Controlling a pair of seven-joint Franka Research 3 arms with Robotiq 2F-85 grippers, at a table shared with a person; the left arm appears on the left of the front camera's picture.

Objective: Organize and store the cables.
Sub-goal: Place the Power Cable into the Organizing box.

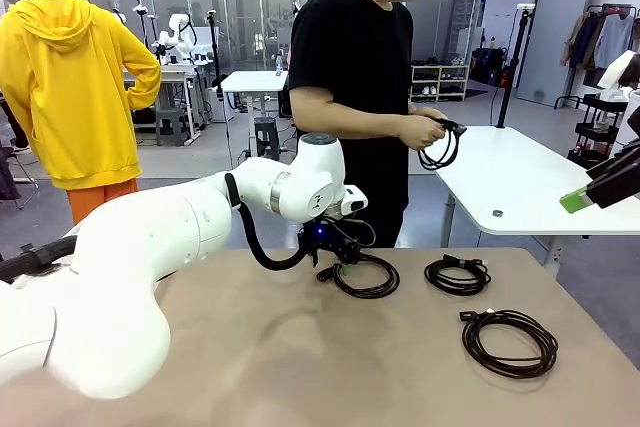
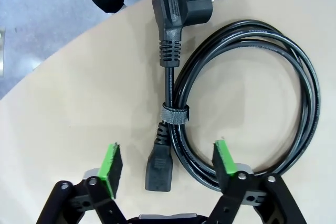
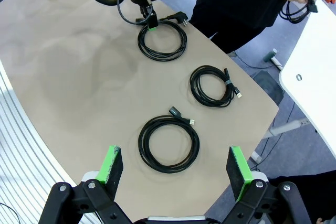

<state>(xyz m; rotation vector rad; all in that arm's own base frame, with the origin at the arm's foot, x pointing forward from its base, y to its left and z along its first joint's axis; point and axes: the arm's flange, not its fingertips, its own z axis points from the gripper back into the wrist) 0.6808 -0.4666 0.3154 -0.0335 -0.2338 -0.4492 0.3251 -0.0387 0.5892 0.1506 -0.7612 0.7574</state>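
Three coiled black cables lie on the tan table [image 1: 250, 347]. The far one is a power cable [image 1: 368, 277] [image 2: 294, 66] [image 3: 163, 40] bound by a grey tie [image 2: 174, 115]. My left gripper [image 1: 335, 252] [image 2: 167, 161] [image 3: 150, 19] is low over it, jaws apart, straddling the coil's near strands and the square plug end [image 2: 158, 169]. A smaller coil [image 1: 457, 275] [image 3: 210, 86] lies to its right. A larger coil [image 1: 508, 342] [image 3: 169, 144] sits nearer. My right gripper [image 3: 176, 166] [image 1: 590, 192] hangs open, high above the table's right side. A person holds a further cable [image 1: 440, 147] [image 3: 296, 9].
The person [image 1: 360, 77] stands at the table's far edge, just behind the power cable. A white table [image 1: 520, 177] stands beyond on the right. The tan table's edge [image 3: 262, 124] runs close to the two right-hand coils.
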